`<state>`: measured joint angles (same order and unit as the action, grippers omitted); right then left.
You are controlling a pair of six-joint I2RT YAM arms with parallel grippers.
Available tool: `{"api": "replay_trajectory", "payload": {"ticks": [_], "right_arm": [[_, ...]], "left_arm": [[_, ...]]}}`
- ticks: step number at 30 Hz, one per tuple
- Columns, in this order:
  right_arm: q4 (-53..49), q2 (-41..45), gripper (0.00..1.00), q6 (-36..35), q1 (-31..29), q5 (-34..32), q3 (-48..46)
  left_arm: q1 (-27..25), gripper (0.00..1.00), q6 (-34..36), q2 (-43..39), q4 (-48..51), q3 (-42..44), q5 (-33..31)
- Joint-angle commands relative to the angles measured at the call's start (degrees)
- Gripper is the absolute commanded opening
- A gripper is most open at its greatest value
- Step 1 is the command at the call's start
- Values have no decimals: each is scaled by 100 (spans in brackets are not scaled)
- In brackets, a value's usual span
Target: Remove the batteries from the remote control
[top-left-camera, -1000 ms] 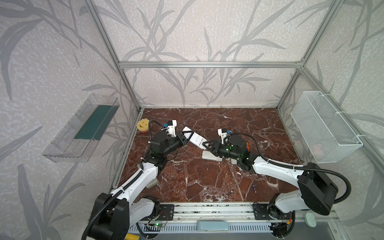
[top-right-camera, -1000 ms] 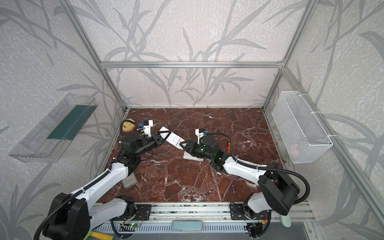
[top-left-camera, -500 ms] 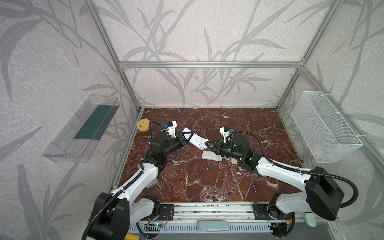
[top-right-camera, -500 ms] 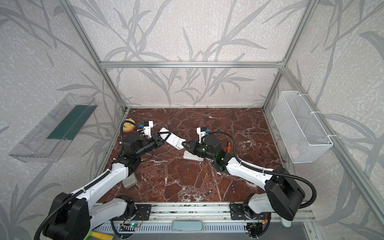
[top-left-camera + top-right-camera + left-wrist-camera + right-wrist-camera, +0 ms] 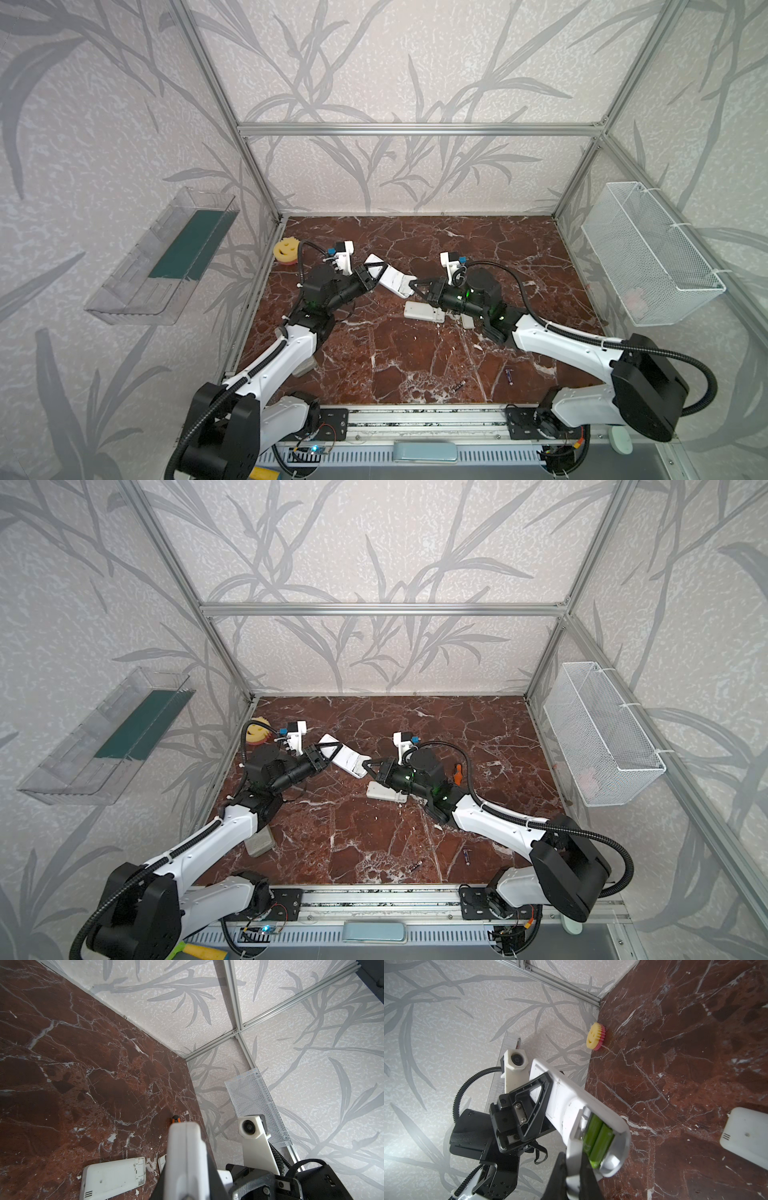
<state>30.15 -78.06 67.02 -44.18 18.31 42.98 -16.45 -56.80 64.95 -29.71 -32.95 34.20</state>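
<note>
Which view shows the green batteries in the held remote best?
Right wrist: the two green batteries lie side by side in the open compartment of the remote, close and sharp. In both top views the remote is small and no batteries can be made out. Left wrist shows only its edge.

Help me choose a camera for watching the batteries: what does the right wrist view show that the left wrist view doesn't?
Only the right wrist view: two lime green batteries seated in the open compartment of the white remote, the left end effector gripping its other end, and a yellow smiley sponge. Only the left wrist view: the mesh basket on the wall and an orange screwdriver handle peeking past the remote. Both: the remote, and the flat white device lying on the marble table.
</note>
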Motion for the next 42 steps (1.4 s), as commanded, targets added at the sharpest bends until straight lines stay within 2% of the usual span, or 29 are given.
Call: {"api": "replay_trajectory", "payload": {"ticks": [1,7,12,14,16,20,25,29,33,37,39,42], "right_arm": [[-135,136,2,-242,15,-1,100],[-495,376,2,-475,131,-37,100],[-911,578,1,-720,465,20,-8],[-1328,646,1,-1008,670,71,38],[-1927,669,1,-1584,929,37,153],[-2954,478,1,-2647,1414,-233,383],[-3953,-207,1,-3948,1761,-888,911],[-4570,-847,1,-4694,1773,-1539,1441],[-5081,-1424,3,-5139,1775,-1956,1917],[-5668,-2101,3,-5430,1768,-2196,2431],[-5778,-2344,4,-5493,1749,-2241,2558],[-5828,-2542,5,-5532,1705,-2278,2618]], "left_arm": [[-17,0,-88,38,-378,59,89],[-8,0,-98,190,-370,165,65],[-8,0,-105,373,-437,351,112],[-16,0,-38,403,-317,439,114],[-85,0,-9,462,-229,576,144],[-543,0,-104,738,-506,942,-30],[-1686,0,-260,1379,-905,1083,-783],[-2188,0,-868,2258,-2196,1214,-1263],[-2393,0,-1382,3285,-3358,1220,-1404],[-2464,0,-2076,4459,-5044,1446,-1712],[-2460,0,-2243,4716,-5132,1483,-1767],[-2477,1,-2119,4720,-5132,1554,-1822]]}}
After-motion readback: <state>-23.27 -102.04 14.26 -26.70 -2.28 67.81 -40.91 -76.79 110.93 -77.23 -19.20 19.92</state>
